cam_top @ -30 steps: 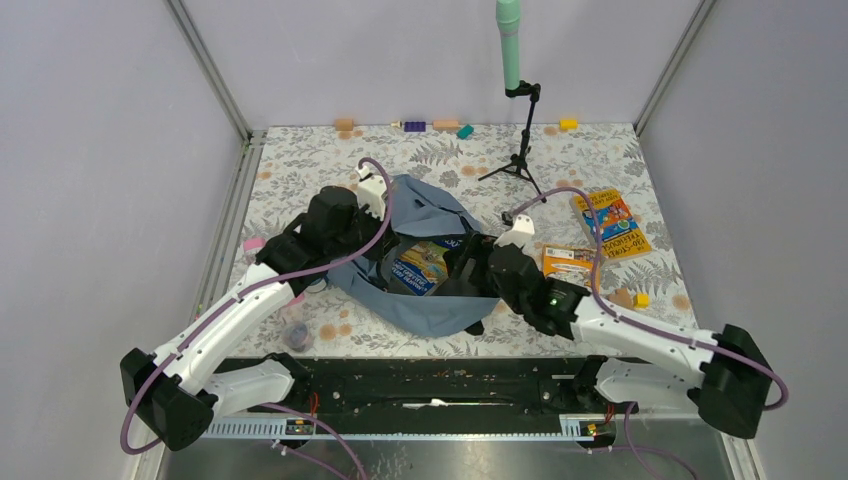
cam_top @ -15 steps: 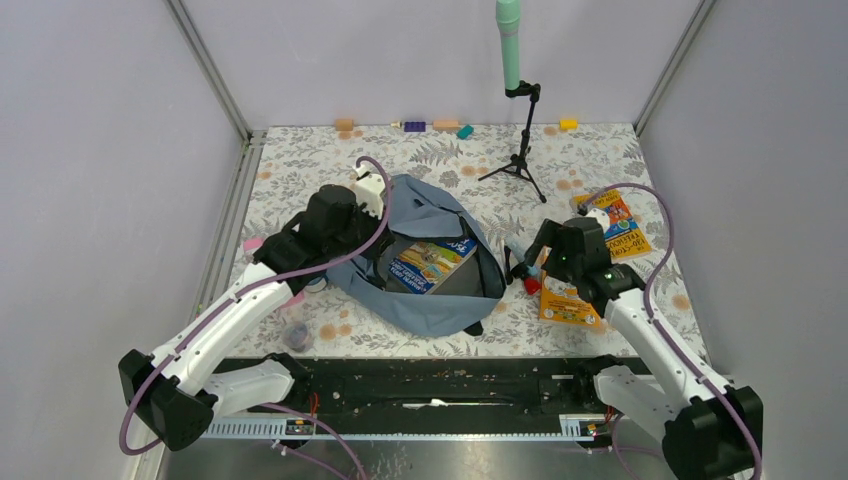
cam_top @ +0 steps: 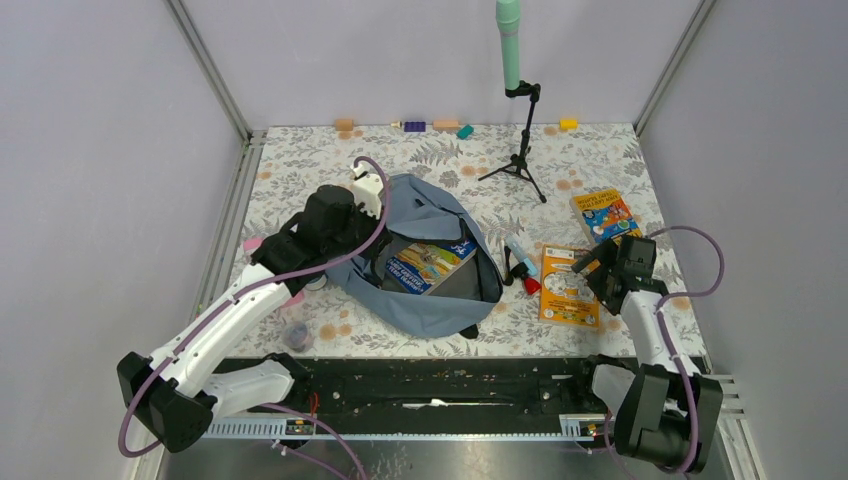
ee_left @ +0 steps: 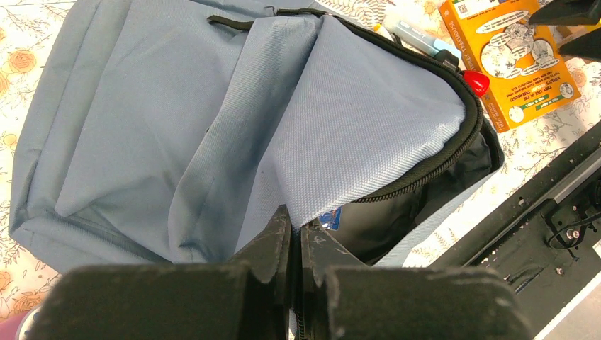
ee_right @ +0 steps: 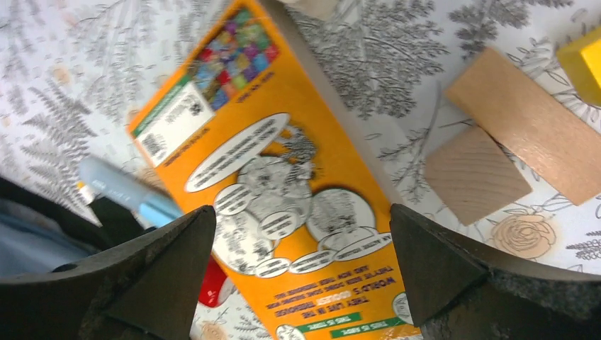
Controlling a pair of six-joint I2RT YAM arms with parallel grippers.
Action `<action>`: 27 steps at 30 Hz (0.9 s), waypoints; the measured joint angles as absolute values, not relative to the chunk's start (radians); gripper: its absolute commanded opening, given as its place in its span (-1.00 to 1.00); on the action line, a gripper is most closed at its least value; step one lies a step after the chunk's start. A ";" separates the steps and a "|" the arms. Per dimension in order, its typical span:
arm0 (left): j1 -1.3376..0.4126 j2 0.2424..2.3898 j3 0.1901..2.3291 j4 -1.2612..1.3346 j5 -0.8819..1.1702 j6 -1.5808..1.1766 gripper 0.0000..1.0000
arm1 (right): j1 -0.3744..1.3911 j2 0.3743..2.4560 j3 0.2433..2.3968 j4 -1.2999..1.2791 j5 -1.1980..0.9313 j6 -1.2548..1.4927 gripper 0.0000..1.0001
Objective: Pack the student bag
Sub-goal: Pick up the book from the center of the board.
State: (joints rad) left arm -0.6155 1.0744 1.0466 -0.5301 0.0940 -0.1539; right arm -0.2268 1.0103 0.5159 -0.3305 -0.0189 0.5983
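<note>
The student bag [cam_top: 425, 210] lies in the middle of the table, grey-blue, its main zipper open. A blue picture book [cam_top: 428, 262] lies inside the opening. My left gripper [cam_top: 376, 250] is shut on the edge of the bag's upper flap [ee_left: 354, 134] and holds the mouth open; its fingertips [ee_left: 280, 230] pinch the fabric by the zipper. My right gripper [cam_top: 592, 272] is open and empty, low over an orange book [cam_top: 566, 288] that lies flat to the right of the bag. In the right wrist view the orange book [ee_right: 283, 177] fills the gap between the jaws [ee_right: 303, 227].
A second colourful book [cam_top: 606, 215] lies behind the orange one. A light-blue marker [cam_top: 518, 250] and a red-capped item [cam_top: 531, 285] lie between bag and orange book. Wooden blocks [ee_right: 524, 117] and a yellow block [ee_right: 585, 64] lie to the right. A tripod [cam_top: 520, 150] stands at the back.
My right arm has pulled out of the bag's opening and swung right, over the orange book, with its jaws open. The blue book stays in the bag. My left gripper has kept its hold.
</note>
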 measured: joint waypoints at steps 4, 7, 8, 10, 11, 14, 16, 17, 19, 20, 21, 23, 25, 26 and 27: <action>-0.615 1.074 1.047 -0.530 0.094 -0.154 -1.00 | -0.285 1.065 0.493 -0.288 -0.010 0.606 1.00; -0.615 1.074 1.047 -0.530 0.094 -0.154 -1.00 | -0.344 1.128 0.493 -0.263 -0.027 0.603 0.99; -0.615 1.074 1.047 -0.530 0.094 -0.154 -1.00 | -0.369 1.147 0.493 -0.257 -0.036 0.601 0.99; -0.614 1.074 1.047 -0.530 0.094 -0.154 -1.00 | -0.410 1.170 0.507 -0.239 -0.063 0.592 0.99; -0.614 1.074 1.047 -0.530 0.095 -0.154 -1.00 | -0.419 1.179 0.509 -0.233 -0.073 0.585 0.96; -0.614 1.074 1.047 -0.530 0.096 -0.154 -1.00 | -0.434 1.222 0.532 -0.219 -0.136 0.558 0.87; -0.612 1.074 1.047 -0.530 0.098 -0.154 -1.00 | -0.434 1.247 0.538 -0.196 -0.192 0.545 0.84; -0.611 1.074 1.047 -0.530 0.099 -0.154 -1.00 | -0.434 1.256 0.538 -0.183 -0.224 0.539 0.84; -0.608 1.074 1.047 -0.530 0.101 -0.154 -1.00 | -0.435 1.270 0.537 -0.166 -0.284 0.531 0.84; -0.607 1.074 1.047 -0.530 0.102 -0.154 -1.00 | -0.435 1.274 0.537 -0.159 -0.305 0.526 0.82; -0.607 1.074 1.047 -0.529 0.103 -0.154 -1.00 | -0.436 1.279 0.536 -0.155 -0.326 0.522 0.79; -0.607 1.075 1.047 -0.529 0.105 -0.154 -1.00 | -0.436 1.290 0.536 -0.150 -0.370 0.513 0.72; -0.607 1.075 1.047 -0.529 0.106 -0.154 -1.00 | -0.435 1.298 0.535 -0.151 -0.405 0.506 0.64; -0.607 1.076 1.047 -0.529 0.106 -0.154 -1.00 | -0.435 1.299 0.532 -0.152 -0.418 0.504 0.58; -0.606 1.076 1.047 -0.529 0.107 -0.154 -1.00 | -0.434 1.298 0.527 -0.153 -0.432 0.502 0.54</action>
